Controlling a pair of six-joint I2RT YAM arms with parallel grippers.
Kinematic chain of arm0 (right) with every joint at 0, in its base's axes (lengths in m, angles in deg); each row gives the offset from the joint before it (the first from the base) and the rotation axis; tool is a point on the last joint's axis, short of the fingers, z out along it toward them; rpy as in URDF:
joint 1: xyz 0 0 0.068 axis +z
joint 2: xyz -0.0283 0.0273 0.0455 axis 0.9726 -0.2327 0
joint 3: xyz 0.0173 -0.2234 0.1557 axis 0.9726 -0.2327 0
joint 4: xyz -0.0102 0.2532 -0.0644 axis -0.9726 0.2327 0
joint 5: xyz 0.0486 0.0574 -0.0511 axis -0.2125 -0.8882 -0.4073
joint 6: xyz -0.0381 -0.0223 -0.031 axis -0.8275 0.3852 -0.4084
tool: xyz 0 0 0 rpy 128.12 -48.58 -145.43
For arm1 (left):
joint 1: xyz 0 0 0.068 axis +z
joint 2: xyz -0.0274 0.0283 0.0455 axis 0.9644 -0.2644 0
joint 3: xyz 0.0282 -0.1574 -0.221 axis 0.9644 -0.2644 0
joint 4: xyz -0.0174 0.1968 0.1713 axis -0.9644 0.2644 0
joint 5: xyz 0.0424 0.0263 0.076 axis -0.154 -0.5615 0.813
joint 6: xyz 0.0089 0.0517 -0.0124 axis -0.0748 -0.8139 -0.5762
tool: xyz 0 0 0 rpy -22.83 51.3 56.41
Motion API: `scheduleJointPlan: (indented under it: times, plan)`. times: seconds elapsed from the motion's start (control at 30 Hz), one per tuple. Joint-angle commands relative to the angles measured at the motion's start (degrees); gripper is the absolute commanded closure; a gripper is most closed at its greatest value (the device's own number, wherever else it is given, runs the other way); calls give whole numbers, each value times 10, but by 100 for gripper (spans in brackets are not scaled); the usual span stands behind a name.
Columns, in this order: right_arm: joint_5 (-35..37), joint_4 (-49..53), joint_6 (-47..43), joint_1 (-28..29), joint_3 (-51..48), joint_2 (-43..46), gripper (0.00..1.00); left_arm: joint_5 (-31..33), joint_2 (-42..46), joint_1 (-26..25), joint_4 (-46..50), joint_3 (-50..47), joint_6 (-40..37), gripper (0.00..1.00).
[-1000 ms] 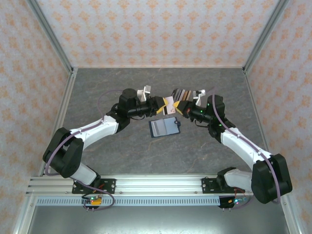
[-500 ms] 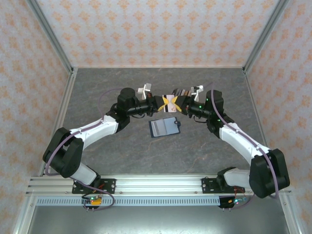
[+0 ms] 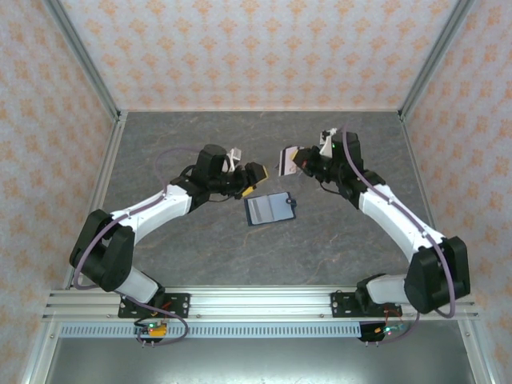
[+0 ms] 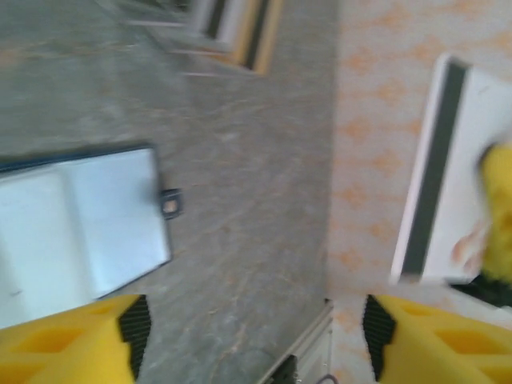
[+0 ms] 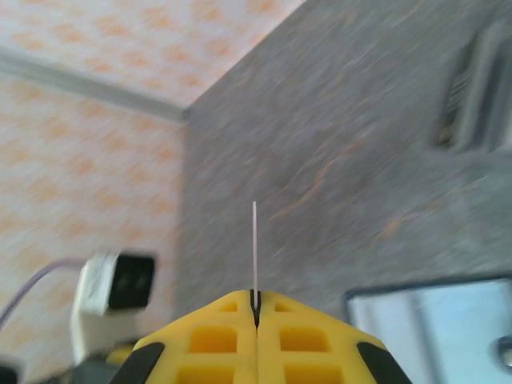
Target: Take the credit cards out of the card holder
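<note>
Just beyond the card holder (image 3: pixel 270 209), on its far side, my two grippers hang above the table (image 3: pixel 200 264) with a gap between them. The holder lies open and flat on the grey surface, pale inside facing up, its small dark tab on the right edge. My left wrist view shows it from close by (image 4: pixel 80 228), and I can't tell from the pale pockets whether any card is left in it. My left gripper (image 3: pixel 254 170) is above the holder's far left corner, its yellow fingers (image 4: pixel 72 340) spread wide with nothing between them. My right gripper (image 3: pixel 297 160) is above the far right corner, pressed together on a card (image 3: pixel 286 160). In my right wrist view that card is a thin line standing out of the closed fingertips (image 5: pixel 254 256), so I judge I have it only by one edge. That is my main worry: with so little of it pinched, a quick swing could make it pivot or slip and drop back onto the holder. If I reach in for another card, the holder is loose on the table and could slide or fold shut unless one gripper steadies it. My fingers also work close together here and could knock the card free.
</note>
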Motion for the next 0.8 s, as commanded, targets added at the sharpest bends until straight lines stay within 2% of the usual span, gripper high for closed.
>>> scheduleJointPlan:
  times: [0.0,0.13,0.23,0.47,0.77]
  plan:
    - [177,110,-68,-1,58,-53,100,68,10,13,119,13,-76,21]
    - [252,132,-65,-1,126,-139,100,106,5,28,166,16,-116,14]
    - [273,142,-61,-1,173,-198,99,126,7,39,185,13,-135,9]
    - [277,160,-55,-1,262,-300,99,149,11,44,212,11,-182,3]
    - [279,164,-54,-1,282,-341,99,141,1,53,211,5,-189,1]
